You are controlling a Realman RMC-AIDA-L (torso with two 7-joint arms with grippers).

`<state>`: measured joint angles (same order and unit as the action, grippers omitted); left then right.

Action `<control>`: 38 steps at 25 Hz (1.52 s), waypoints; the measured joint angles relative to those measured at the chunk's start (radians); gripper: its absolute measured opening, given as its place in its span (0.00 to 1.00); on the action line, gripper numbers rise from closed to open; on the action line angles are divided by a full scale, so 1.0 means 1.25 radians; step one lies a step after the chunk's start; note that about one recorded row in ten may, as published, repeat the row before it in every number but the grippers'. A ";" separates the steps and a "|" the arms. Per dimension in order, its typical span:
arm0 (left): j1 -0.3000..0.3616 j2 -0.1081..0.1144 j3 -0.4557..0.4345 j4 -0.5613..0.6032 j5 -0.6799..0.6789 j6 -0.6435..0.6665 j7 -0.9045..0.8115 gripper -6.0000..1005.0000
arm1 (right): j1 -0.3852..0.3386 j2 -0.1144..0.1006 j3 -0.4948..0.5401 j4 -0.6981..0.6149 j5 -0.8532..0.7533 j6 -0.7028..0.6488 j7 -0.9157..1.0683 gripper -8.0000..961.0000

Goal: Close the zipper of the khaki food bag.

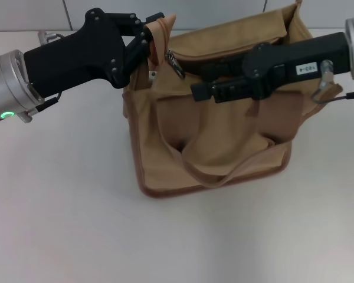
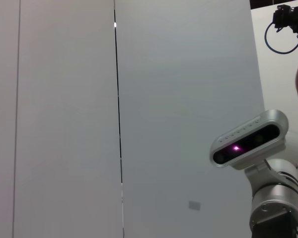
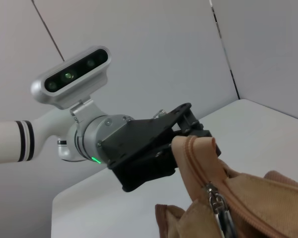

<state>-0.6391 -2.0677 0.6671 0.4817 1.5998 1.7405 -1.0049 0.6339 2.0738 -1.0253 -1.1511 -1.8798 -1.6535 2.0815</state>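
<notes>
The khaki food bag (image 1: 224, 147) stands on the table with one loop handle hanging down its front. The zipper's silver pull tab (image 1: 176, 63) hangs at the bag's left end; it also shows in the right wrist view (image 3: 217, 204). My left gripper (image 1: 155, 32) is shut on the fabric end (image 3: 194, 151) of the bag's top, beside the pull tab. My right gripper (image 1: 199, 81) lies across the bag's top, fingers apart, a little to the right of the pull tab and not touching it. The left wrist view shows no bag.
The white table (image 1: 65, 206) runs around the bag on the left and in front. A pale wall (image 2: 64, 119) stands behind. The right arm's wrist camera (image 2: 248, 141) shows in the left wrist view.
</notes>
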 joint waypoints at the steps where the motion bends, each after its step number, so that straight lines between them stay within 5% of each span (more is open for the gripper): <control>1: -0.001 0.000 0.001 0.000 0.000 0.000 0.001 0.03 | 0.007 0.000 -0.001 0.014 0.000 0.007 -0.004 0.61; 16: -0.026 0.002 0.010 0.005 0.006 0.002 0.017 0.03 | 0.046 0.005 -0.005 0.041 0.020 0.009 -0.046 0.61; 38: -0.019 0.001 0.007 0.000 0.000 0.000 0.017 0.02 | 0.021 0.004 -0.020 0.042 0.070 -0.023 -0.057 0.61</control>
<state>-0.6627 -2.0659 0.6753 0.4821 1.6003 1.7407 -0.9832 0.6607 2.0785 -1.0500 -1.0991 -1.7926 -1.6818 2.0104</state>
